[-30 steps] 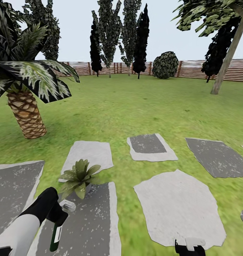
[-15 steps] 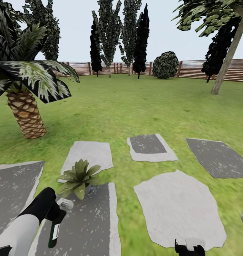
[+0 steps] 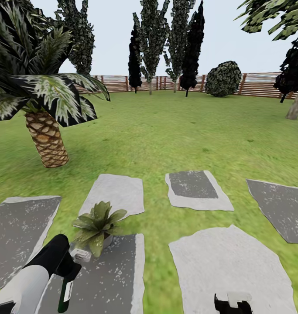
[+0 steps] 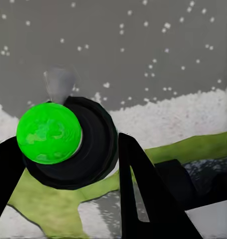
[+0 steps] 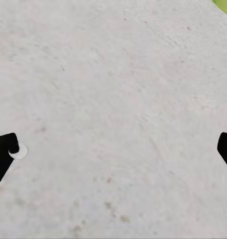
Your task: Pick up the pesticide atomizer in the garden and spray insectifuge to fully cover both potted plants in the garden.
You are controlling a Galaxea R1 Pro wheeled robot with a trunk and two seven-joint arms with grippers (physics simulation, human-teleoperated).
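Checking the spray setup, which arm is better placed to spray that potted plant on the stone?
Left. The left gripper holds the pesticide atomizer, right beside the potted plant. The right gripper is open over a pale stepping stone, holding nothing, well away from the plant.

— Any writing you can make out anywhere?

— Nothing readable. The pesticide atomizer [image 3: 66,291], at the lower left of the head view, carries a white label, but it is too small and blurred to show any letters or numbers.

— And the close view of its top?

— In the left wrist view the spray head's green dot [image 4: 49,133] is plain colour, with no mark or sign on it.

— The fence, the stones?

— The wooden fence [image 3: 262,85] along the upper part of the frame and the stepping stones [image 3: 116,192] bear no text, brand or number.
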